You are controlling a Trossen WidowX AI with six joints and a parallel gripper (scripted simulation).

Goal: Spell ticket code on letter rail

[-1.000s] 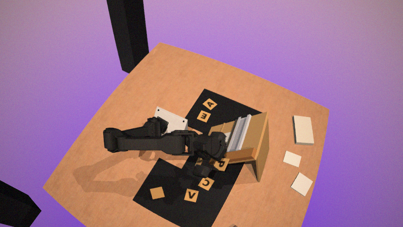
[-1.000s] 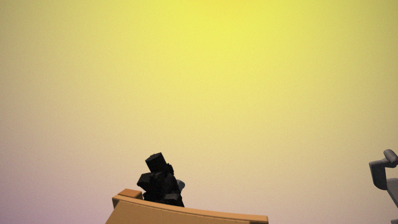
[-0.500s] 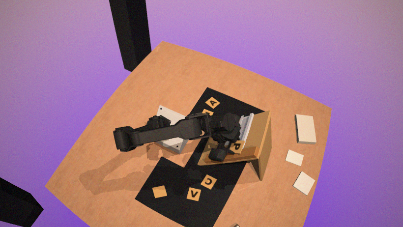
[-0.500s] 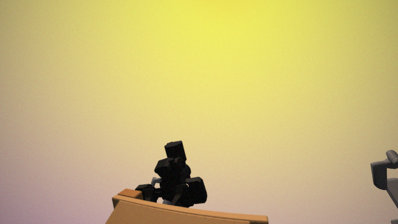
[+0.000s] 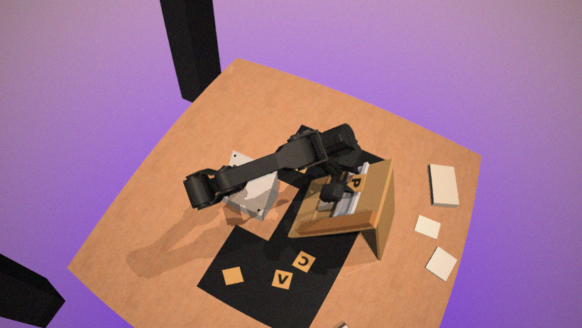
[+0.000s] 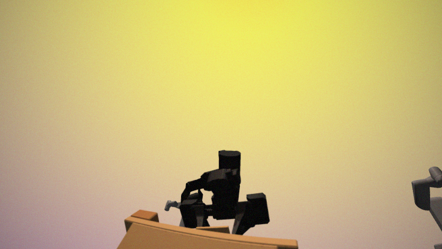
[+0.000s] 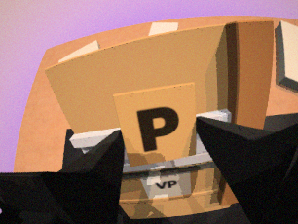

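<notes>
My gripper (image 5: 353,184) (image 7: 160,129) (image 6: 213,228) is shut on an orange tile marked P (image 5: 355,182) (image 7: 156,125). It holds the tile upright against the sloping tan board (image 5: 380,191) (image 7: 91,87) (image 6: 185,237), over the upper end of the grey letter rail (image 5: 346,205) (image 7: 87,139). No tile shows seated in the visible part of the rail. In the wrist view a white ticket (image 7: 166,183) reading VP sits on the board just below the rail. Tiles C (image 5: 303,261) and V (image 5: 282,279) and a blank orange tile (image 5: 232,275) lie on the black mat (image 5: 252,301) in front of the board.
The arm's white base block (image 5: 256,195) stands left of the board. Three white cards (image 5: 443,185) (image 5: 427,226) (image 5: 441,263) lie near the counter's right edge. A black pillar (image 5: 191,45) stands behind the counter. The arm hides the mat behind the board.
</notes>
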